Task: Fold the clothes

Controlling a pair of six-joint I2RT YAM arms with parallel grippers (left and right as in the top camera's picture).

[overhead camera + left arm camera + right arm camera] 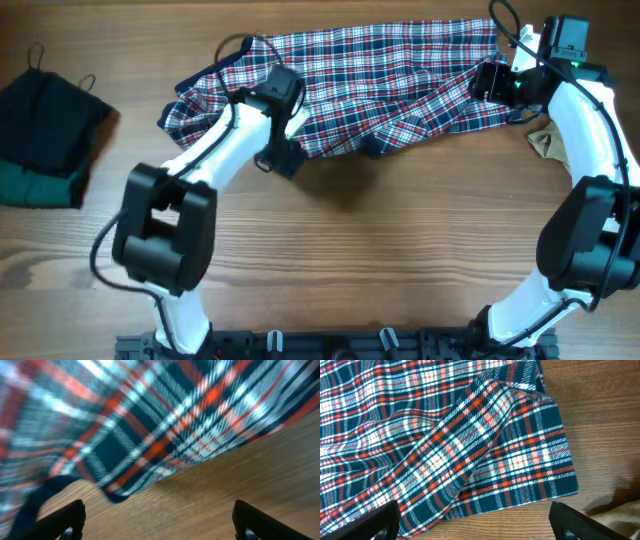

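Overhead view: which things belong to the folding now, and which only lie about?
Job in hand: plaid shirt; left gripper, open; right gripper, open.
Lying about: black and green folded pile, far left; beige cloth, far right.

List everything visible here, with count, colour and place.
plaid garment: one, red-navy-white, crumpled along the far side
black cloth: one, black, far left, on the green cloth
green cloth: one, dark green, far left
beige cloth: one, tan, beside the right arm
table: one, brown wood, under everything
left arm: one, white and black, left
right arm: one, white and black, right
left fingers: two, black, open above plaid hem
right fingers: two, black, open above plaid corner
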